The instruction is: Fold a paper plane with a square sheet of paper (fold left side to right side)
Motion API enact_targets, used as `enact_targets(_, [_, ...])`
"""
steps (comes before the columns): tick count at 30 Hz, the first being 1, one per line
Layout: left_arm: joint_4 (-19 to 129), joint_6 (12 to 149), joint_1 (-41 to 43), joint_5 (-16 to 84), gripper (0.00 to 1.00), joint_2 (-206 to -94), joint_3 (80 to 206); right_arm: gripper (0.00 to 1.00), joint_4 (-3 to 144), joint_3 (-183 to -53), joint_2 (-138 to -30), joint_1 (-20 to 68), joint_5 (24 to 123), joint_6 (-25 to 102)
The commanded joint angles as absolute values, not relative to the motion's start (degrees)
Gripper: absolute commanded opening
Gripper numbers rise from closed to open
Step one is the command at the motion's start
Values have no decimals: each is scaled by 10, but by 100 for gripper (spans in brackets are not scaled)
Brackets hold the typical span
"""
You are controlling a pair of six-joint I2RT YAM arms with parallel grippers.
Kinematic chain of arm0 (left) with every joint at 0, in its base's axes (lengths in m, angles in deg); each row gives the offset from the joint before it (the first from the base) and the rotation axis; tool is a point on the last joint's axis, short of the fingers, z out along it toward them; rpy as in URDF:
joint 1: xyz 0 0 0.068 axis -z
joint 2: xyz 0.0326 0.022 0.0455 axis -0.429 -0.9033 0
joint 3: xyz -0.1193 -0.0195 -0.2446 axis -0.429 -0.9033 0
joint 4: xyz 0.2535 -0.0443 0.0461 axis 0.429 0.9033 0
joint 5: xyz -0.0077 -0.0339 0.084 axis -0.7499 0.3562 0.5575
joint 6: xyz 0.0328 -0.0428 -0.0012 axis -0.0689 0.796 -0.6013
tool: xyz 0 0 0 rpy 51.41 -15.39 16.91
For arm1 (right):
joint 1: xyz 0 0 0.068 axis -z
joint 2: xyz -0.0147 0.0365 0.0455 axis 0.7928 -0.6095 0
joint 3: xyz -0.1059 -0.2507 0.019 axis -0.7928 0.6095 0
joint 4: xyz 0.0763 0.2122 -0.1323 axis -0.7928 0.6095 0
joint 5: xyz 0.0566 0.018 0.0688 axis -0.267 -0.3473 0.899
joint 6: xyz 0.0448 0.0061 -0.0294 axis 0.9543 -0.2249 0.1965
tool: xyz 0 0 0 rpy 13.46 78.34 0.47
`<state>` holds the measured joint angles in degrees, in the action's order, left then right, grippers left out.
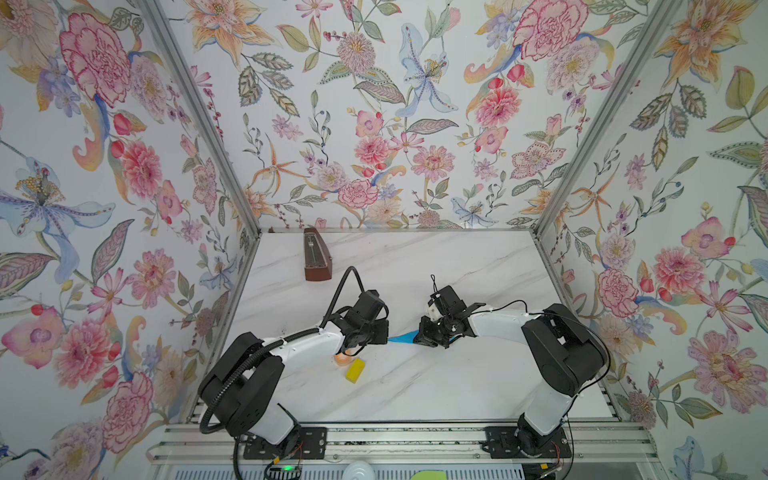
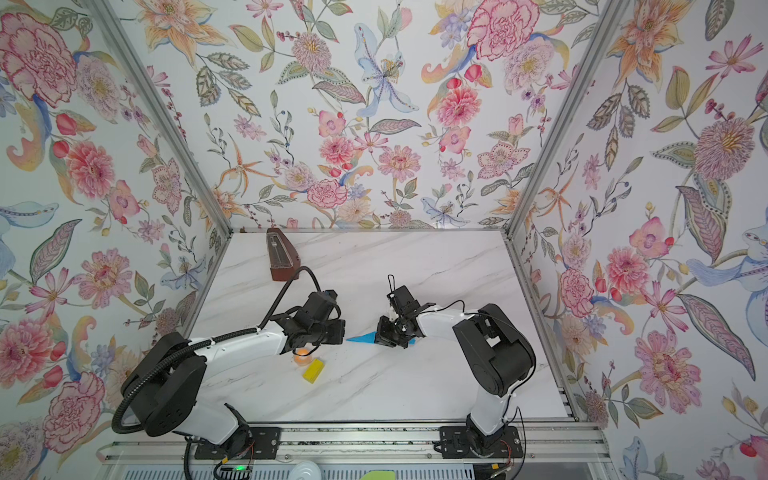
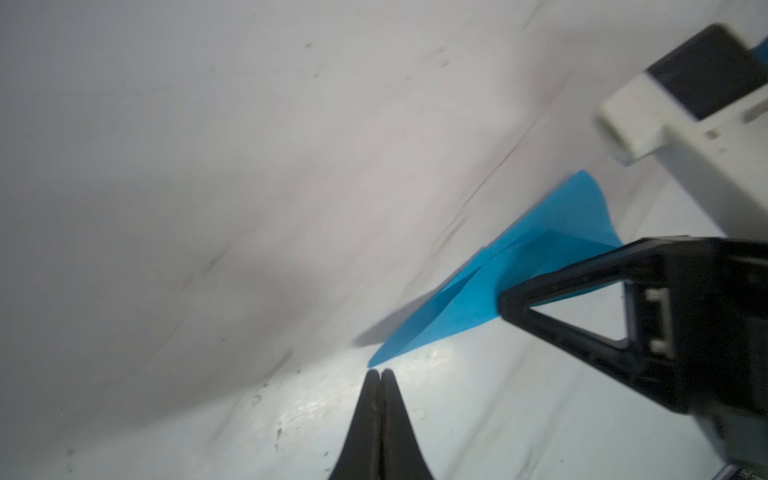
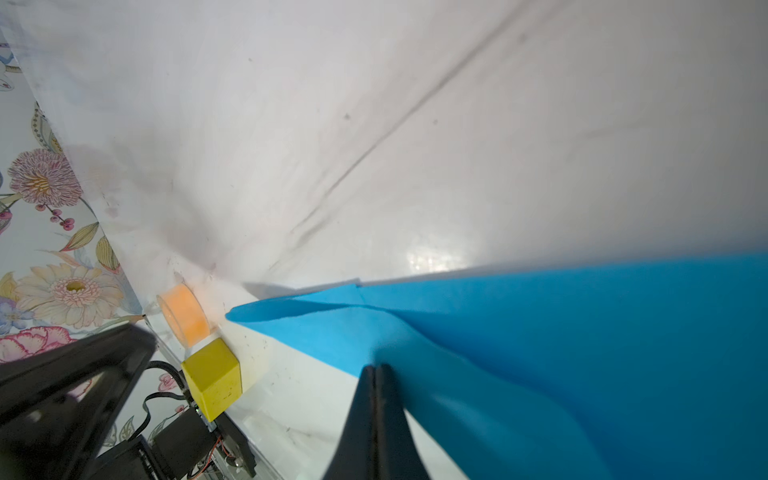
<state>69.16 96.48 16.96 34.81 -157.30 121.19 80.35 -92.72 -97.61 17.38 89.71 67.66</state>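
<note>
The paper plane [image 1: 400,338] lies on the marble table [image 1: 415,390] near the yellow block [image 1: 355,370], already a narrow creased dart; I judge little folding remains. The right gripper [image 4: 376,368] is clenched at its edge, pinching or pressing I cannot tell. The left gripper [image 3: 380,372] is clenched and empty just beside its nose.

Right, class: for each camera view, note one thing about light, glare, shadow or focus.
Left wrist view: glare on the table beside the shut left gripper; the blue paper throws a dark shadow by its tip. Right wrist view: a glare patch on the table; the paper nearest the lens is out of focus. In both top views: even light, frame posts splaying from the wide lens.
</note>
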Motion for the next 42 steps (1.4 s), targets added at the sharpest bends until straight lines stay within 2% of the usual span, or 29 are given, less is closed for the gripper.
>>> enact_targets(1, [700,972,200,346,7,-1632,1257,1,864,-915,-1012,169,849,668])
enact_targets(11, [681,994,223,333,6,-1732,1315,1,864,-913,-1008,171,846,673])
enact_targets(24, [702,994,220,344,4,-1720,1267,1,869,-911,-1011,176,842,673])
enact_targets(42, [685,1000,173,353,2,-1679,1163,1,872,-908,-1010,176,838,671])
